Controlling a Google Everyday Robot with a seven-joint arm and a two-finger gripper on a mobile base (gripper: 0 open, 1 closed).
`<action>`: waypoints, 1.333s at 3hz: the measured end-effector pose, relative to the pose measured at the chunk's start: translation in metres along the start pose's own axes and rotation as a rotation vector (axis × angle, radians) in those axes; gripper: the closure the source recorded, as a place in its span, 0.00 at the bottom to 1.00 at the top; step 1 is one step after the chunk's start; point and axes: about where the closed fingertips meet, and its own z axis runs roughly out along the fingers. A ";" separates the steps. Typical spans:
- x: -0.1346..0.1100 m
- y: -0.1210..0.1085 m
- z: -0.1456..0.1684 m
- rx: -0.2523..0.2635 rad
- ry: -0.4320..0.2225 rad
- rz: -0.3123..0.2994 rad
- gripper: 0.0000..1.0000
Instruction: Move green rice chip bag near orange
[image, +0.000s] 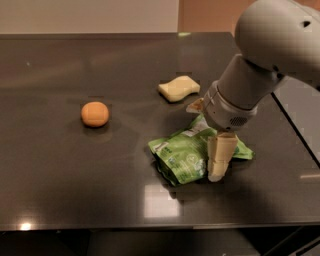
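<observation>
**A:** Where is the bag (182, 155)?

**B:** Low in the frame, a little right of centre, lying crumpled on the dark table (75, 175). It is bright green foil with white label patches, and it is the largest thing there.

**A:** And the orange (94, 113)?

**B:** Left of centre, sitting by itself on the table. It is up and to the left of the bag and well apart from it, with dark tabletop between the two.

**A:** What about the pincer (217, 170)?

**B:** It points down over the right part of the bag. Its cream-coloured end is at the bag's lower right edge and overlaps the green foil from this angle. It is spread wide, not pressed together or pinching the bag. Both pale fingers show, one over the bag and the other sticking out just left of the wrist.

**A:** Where does the arm (250, 85) come from?

**B:** It comes from the upper right corner. It is thick and grey-white and slants down and to the left to the pincer. Its wrist covers the upper right part of the bag.

**A:** Anything else on the table?

**B:** A pale yellow, wavy sponge (179, 88) in the upper middle, above the bag and just left of the wrist. It does not touch the bag. The tabletop is glossy, with a bright square of reflected light below the bag, near the front edge.
</observation>
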 end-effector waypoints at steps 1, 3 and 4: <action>0.005 0.000 0.005 -0.006 0.029 0.006 0.18; 0.003 -0.003 0.008 -0.006 0.050 0.006 0.65; -0.001 -0.008 0.005 0.001 0.055 0.013 0.88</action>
